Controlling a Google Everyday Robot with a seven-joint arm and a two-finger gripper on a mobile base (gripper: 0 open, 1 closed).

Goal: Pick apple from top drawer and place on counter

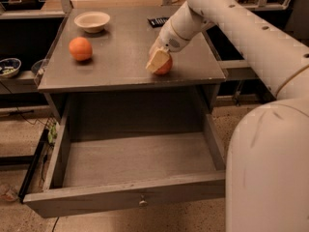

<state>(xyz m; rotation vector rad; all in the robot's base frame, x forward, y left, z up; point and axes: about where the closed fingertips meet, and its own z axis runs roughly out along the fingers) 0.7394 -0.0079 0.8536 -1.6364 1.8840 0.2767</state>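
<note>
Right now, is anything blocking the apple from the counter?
Nothing visible does. The apple appears to rest on the counter near its front right, at the gripper. The orange and bowl sit far to the left.

The end effector (159, 62) sits at the apple (167, 67) near the front edge of the surface (120, 62), right of middle. The arm (217, 13) crosses above the back right corner. The orange (80, 49) and bowl (91, 21) take the left side, and a dark flat thing (157, 21) lies at the back edge. The middle is bare. Below, the drawer (130, 197) stands pulled out, open from above.
</note>
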